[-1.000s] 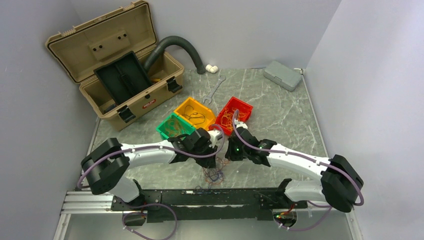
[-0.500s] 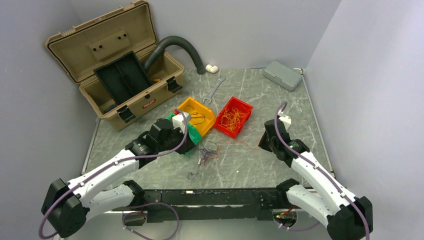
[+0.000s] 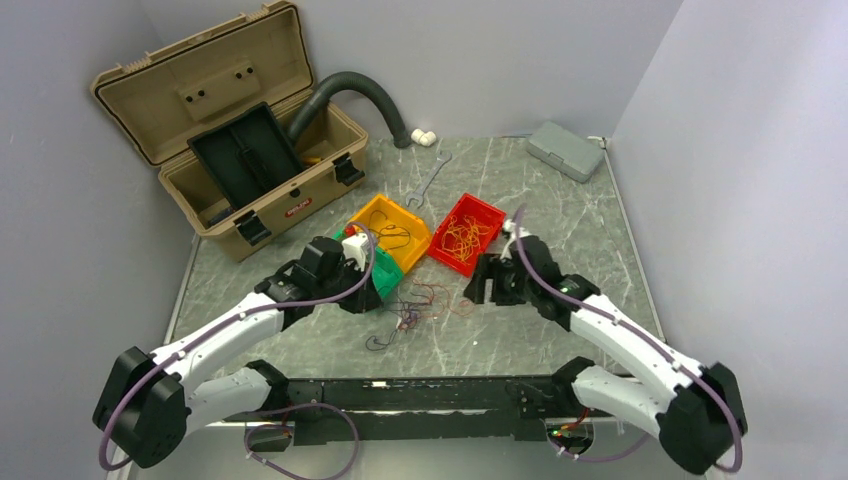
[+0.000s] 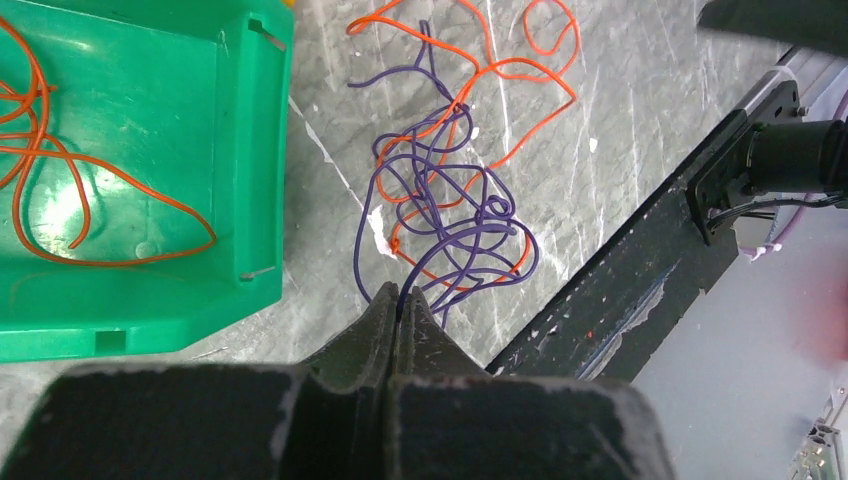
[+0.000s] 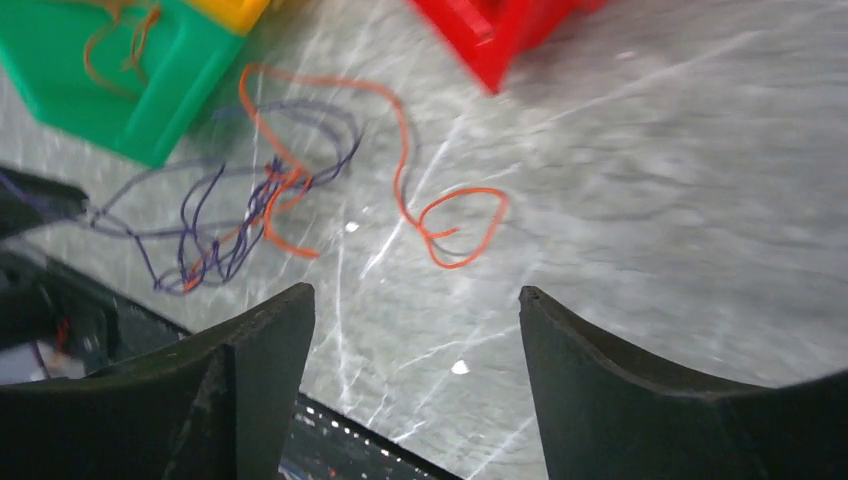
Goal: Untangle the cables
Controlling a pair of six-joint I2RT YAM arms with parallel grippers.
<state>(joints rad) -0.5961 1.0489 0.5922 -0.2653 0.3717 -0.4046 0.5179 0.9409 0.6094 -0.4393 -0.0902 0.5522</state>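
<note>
The cables are a small tangle of thin purple and orange wires (image 4: 450,215) on the marble table, just right of the green bin (image 4: 255,150). My left gripper (image 4: 399,295) is shut on a purple wire at the tangle's near edge. In the top view the tangle (image 3: 410,305) lies between the two arms, with the left gripper (image 3: 383,292) at its left side. My right gripper (image 5: 415,292) hangs open and empty above the table. A loose orange wire loop (image 5: 455,225) lies beyond its tips. In the top view the right gripper (image 3: 480,287) is right of the tangle.
Green bin (image 3: 388,272), yellow bin (image 3: 392,230) and red bin (image 3: 465,232), each holding wires, stand just behind the tangle. An open tan toolbox (image 3: 230,130) with a ribbed hose (image 3: 365,95) is back left. A wrench (image 3: 430,180) and grey box (image 3: 565,150) lie further back.
The left gripper closed on a purple wire and drew back left. The right gripper pulled away right, then came back toward the middle and opened, leaving the orange wire on the table.
</note>
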